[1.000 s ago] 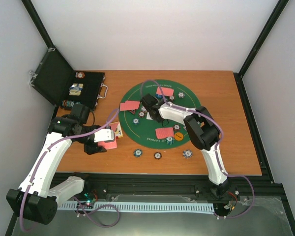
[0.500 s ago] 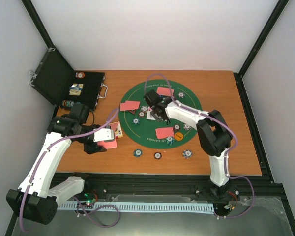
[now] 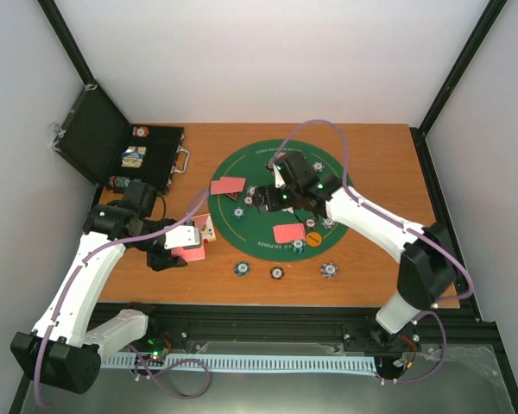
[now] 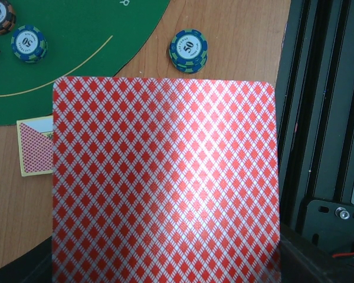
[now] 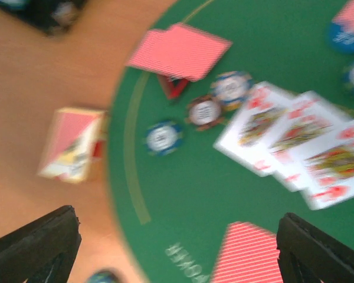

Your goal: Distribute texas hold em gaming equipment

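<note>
Holding a red-backed card (image 4: pixel 165 183): left gripper (image 3: pixel 180 250) jaws are clamped on it, patterned back up toward the wrist camera, roughly level over bare tabletop (image 3: pixel 388 259) just off the green mat's (image 3: pixel 328 172) near-left rim. Far edge of the card points at a blue-green chip (image 4: pixel 188 50) on the wood. Its near end is cut off and the jaws are hidden under it, so I can't confirm the long axis.

Right gripper (image 5: pixel 177 250) hangs over the mat, jaws spread wide, nothing between them. Below it:
- three face-up cards (image 5: pixel 295 147), fanned side by side, long axes diagonal
- a red-backed pair (image 5: pixel 180 50), overlapped near the mat's rim
- round chips (image 5: pixel 205 112) between those two groups
- card box (image 5: pixel 71 144) on the wood beside the mat

Right wrist view is blurred, so chip values are unreadable. Open black case (image 3: pixel 112 147) at far left, white walls (image 3: pixel 268 60) around.
</note>
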Robot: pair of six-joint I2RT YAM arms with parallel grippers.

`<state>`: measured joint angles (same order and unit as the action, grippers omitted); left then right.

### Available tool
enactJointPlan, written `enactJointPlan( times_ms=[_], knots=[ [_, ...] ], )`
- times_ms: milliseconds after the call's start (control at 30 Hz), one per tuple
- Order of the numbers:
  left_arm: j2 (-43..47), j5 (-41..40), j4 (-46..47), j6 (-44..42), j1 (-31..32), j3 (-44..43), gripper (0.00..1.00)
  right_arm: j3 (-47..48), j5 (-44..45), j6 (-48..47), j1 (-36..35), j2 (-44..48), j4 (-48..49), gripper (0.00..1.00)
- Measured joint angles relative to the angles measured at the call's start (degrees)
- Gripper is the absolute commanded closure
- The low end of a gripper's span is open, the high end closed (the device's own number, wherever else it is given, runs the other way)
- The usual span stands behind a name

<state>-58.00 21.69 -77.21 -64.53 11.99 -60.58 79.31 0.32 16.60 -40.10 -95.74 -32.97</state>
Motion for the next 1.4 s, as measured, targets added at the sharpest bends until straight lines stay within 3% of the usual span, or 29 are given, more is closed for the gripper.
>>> enactJointPlan(
  times_ms=[200,333,600,900,1400],
  knots=[
    [0.0,0.4,0.0,0.0,0.0,0.0,0.75,-12.6,-22.0,15.8,-0.7,6.6,13.0,0.10],
    [0.0,0.5,0.0,0.0,0.0,0.0,0.76,-17.6,-28.2,23.0,-3.5,7.5,19.5,0.10],
    [-0.5,0.9,0.1,0.5,0.0,0.0,0.76,-22.4,-33.6,33.3,-11.3,8.4,32.3,0.17],
    [-0.9,0.9,0.3,0.9,0.0,0.0,0.76,-25.9,-37.3,41.2,-13.4,6.8,45.6,0.19],
    [-0.9,1.2,0.5,1.3,0.0,-0.2,0.76,-23.8,-37.8,45.6,-18.4,0.8,52.6,0.27]
  ],
)
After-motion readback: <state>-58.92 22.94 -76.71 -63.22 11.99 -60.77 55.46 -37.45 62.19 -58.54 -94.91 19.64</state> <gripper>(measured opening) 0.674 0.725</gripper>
